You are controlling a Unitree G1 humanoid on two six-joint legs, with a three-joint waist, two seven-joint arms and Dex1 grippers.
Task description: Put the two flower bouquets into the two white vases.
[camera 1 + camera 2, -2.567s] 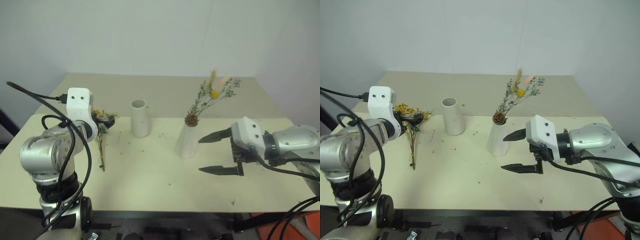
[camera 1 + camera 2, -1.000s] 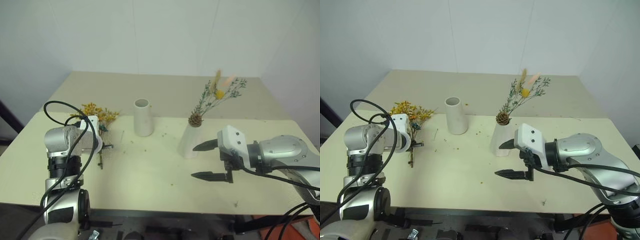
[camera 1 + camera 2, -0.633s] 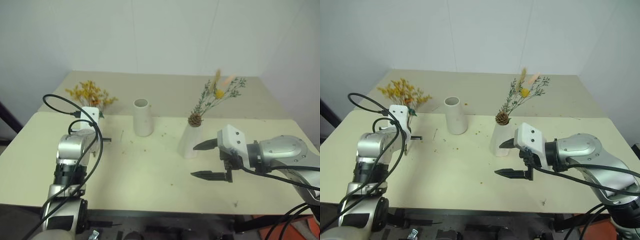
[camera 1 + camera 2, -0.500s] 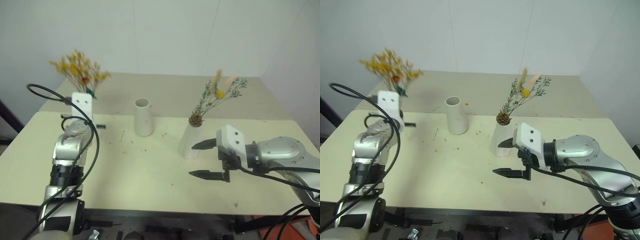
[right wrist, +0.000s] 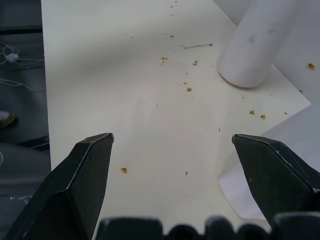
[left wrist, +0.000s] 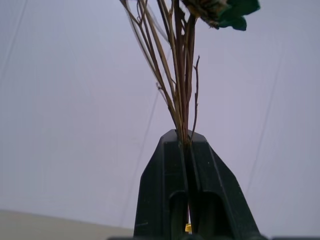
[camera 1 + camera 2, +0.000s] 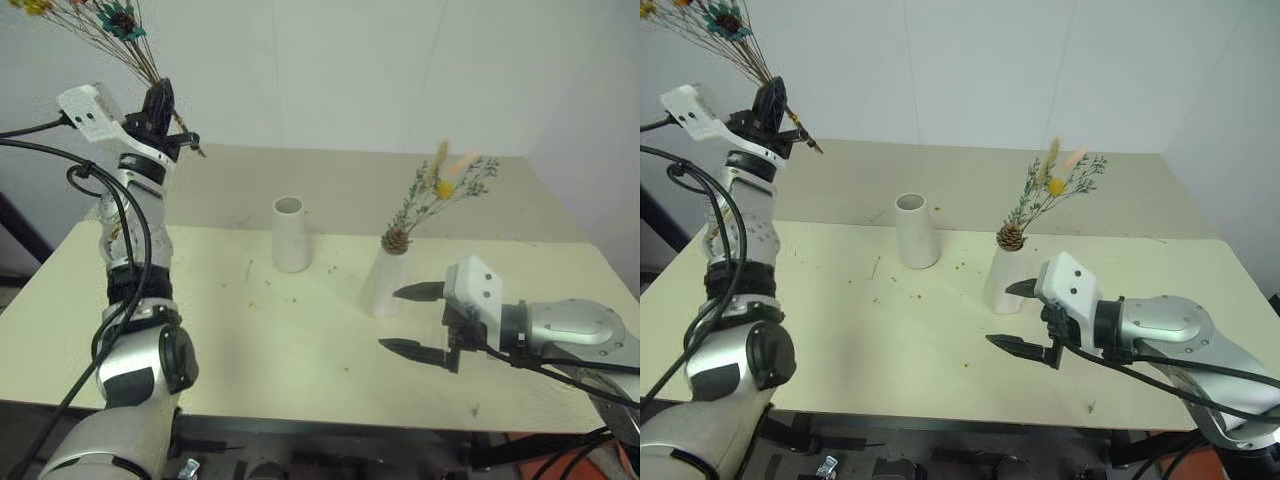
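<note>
The left arm is reaching high above the desk's [image 7: 300, 340] left edge, its gripper [image 7: 158, 100] pointing upward, fingers pinching the yellow bunch's [image 6: 180, 90] brown stems. The right gripper [image 7: 408, 320] is hovering low near the right front, fingers spread wide, beside the cone vase [image 7: 381, 282] holding the green sprigs [image 7: 440, 190]. The cylinder vase [image 7: 290, 235] is standing mid-desk. Crumbs [image 5: 190, 89] are littering the pale surface under white walls.

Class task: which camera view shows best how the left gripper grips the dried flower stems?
The left wrist view: the left gripper is shut on the thin brown stems, close up. The eye views show gripper and stems small, raised high.
</note>
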